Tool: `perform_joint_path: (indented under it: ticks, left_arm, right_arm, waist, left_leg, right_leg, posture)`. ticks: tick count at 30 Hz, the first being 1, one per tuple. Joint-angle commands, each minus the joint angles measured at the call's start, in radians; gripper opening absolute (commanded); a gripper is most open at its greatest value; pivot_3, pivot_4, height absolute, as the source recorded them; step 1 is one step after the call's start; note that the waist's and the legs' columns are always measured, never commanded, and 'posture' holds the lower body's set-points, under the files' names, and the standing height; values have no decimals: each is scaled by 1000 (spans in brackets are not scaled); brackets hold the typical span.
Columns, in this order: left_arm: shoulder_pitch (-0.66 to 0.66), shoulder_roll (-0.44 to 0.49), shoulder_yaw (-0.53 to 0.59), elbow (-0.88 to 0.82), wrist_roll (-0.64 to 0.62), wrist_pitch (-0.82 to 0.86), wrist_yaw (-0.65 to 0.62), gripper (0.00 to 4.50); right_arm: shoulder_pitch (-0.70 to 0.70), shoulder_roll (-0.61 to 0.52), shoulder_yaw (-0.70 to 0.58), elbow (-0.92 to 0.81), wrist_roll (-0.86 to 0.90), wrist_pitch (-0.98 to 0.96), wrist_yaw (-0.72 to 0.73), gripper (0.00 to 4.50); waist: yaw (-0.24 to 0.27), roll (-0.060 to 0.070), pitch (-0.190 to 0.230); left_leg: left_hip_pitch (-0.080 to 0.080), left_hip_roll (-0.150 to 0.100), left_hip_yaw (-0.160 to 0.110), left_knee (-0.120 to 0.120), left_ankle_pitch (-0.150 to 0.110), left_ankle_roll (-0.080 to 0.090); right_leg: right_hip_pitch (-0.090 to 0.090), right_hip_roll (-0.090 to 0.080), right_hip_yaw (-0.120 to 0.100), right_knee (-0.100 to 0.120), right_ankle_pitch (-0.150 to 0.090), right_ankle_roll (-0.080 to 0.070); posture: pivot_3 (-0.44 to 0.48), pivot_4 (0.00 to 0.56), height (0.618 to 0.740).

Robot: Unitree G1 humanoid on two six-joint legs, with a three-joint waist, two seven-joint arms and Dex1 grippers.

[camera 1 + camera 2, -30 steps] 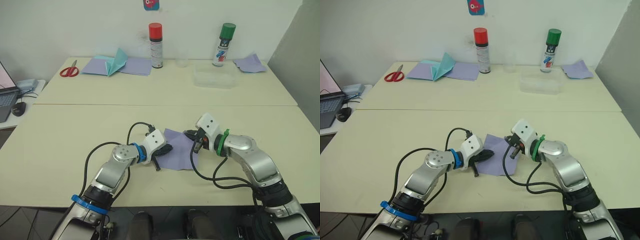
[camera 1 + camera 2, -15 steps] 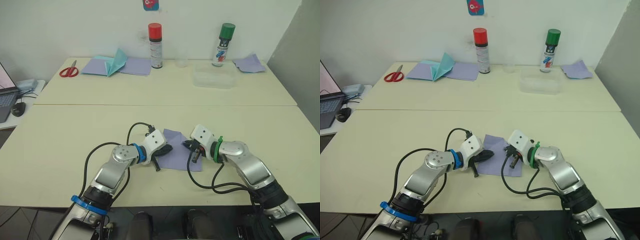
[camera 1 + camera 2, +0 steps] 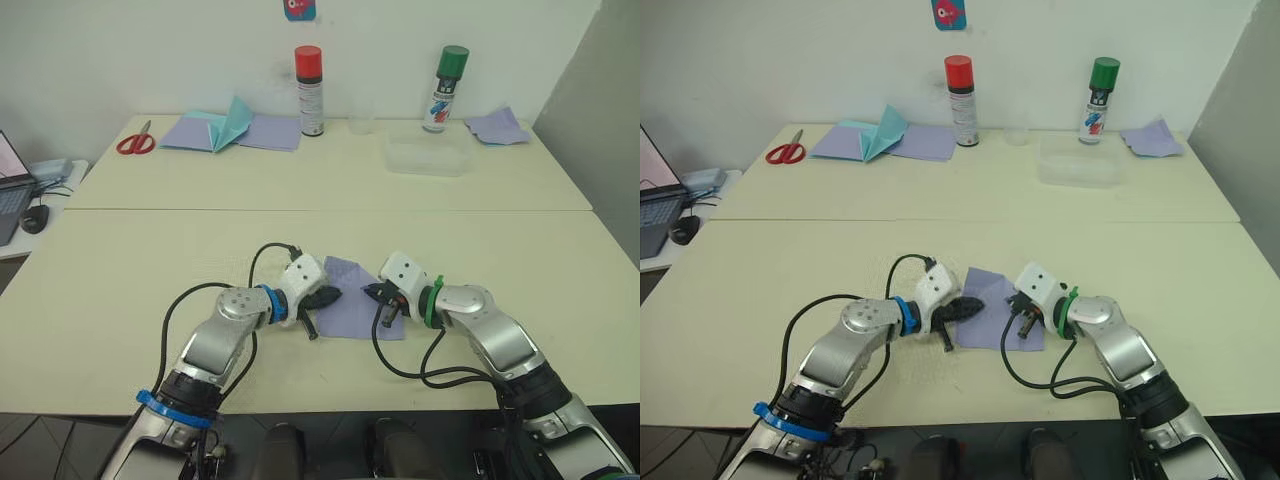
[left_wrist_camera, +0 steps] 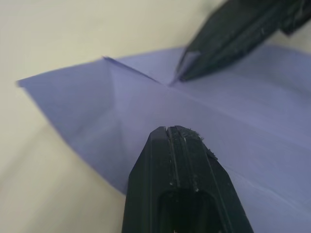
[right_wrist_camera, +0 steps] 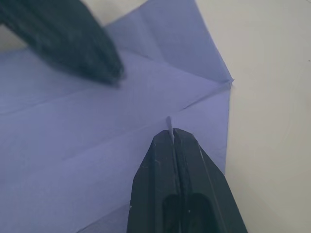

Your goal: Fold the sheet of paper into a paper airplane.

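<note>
Paper: the sheet of paper point(image 3: 350, 305) is thin and lavender, with straight crease lines crossing it; it lies flat on the near tabletop point(image 3: 120, 290), between the two end effectors.
Paper shape: one corner near the right side looks folded over, so the edge there makes a small point.
Head views: they show the whole sheet on the tabletop, with the left end effector point(image 3: 322, 298) at its left edge and the right end effector point(image 3: 373, 292) at its right part.
Left wrist view: it shows the creases meeting near a point, and the other arm's dark fingers touching the paper close to that point.
Right wrist view: it shows a thin paper edge point(image 5: 168, 124) standing up just at the closed fingertips, a detail too small for the head views.
Left end effector: the fingers are pressed together with no gap, the tip resting over the sheet; I cannot tell if any paper is between them.
Right end effector: the fingers are closed tight, and the small raised paper edge seems pinched at their tip.
Far tabletop: a teal paper plane point(image 3: 232, 122) on lavender sheets, red scissors point(image 3: 134, 142), two spray cans.
</note>
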Motion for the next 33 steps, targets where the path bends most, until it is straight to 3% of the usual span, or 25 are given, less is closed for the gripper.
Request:
perform_joint_path:
  ticks: [1, 9, 15, 24, 27, 33]
  left_arm:
    - [-64, -67, 51, -51, -93, 24, 22, 0]
    - [-176, -118, -63, 214, 85, -100, 116, 0]
    - [-258, -149, -126, 395, 163, -168, 106, 0]
    - [-264, -135, -177, 504, 235, -196, 67, 0]
    - [-258, -136, -177, 521, 243, -211, 62, 0]
    - [-247, -131, -194, 539, 263, -240, 43, 0]
  right_arm:
    - [7, 5, -10, -21, -3, 17, -9, 23]
    - [18, 5, -11, -33, -8, 27, -10, 23]
    - [28, 3, -6, -53, -7, 41, -10, 23]
    - [34, 26, -13, -76, 8, 59, -20, 23]
    - [35, 22, -24, -102, 25, 64, -9, 605]
    - [57, -1, -104, -284, 149, 177, 36, 2576]
  waist:
    - [0, -1, 1]
    - [-1, -2, 1]
    - [-1, -2, 1]
    - [-1, -2, 1]
    - [-1, -2, 1]
    - [-1, -2, 1]
  left_leg:
    - [0, 0, 0, 0, 0, 0]
    - [0, -1, -1, 0, 0, 0]
    - [0, -1, 0, 0, 0, 0]
    - [0, -1, -1, -1, 0, 0]
    - [0, -1, -1, -1, 0, 0]
    - [0, -1, -1, -1, 0, 0]
  right_leg:
    - [0, 0, 0, 0, 0, 0]
    - [0, 1, 1, 0, 0, 0]
    - [0, 1, 1, 0, 0, 0]
    - [0, 1, 0, 0, 0, 0]
    - [0, 1, 0, 0, 0, 0]
    - [0, 1, 0, 0, 0, 0]
  posture:
    - [0, 150, 740]
    - [0, 150, 740]
    - [0, 150, 740]
    - [0, 150, 740]
    - [0, 150, 740]
    - [0, 150, 740]
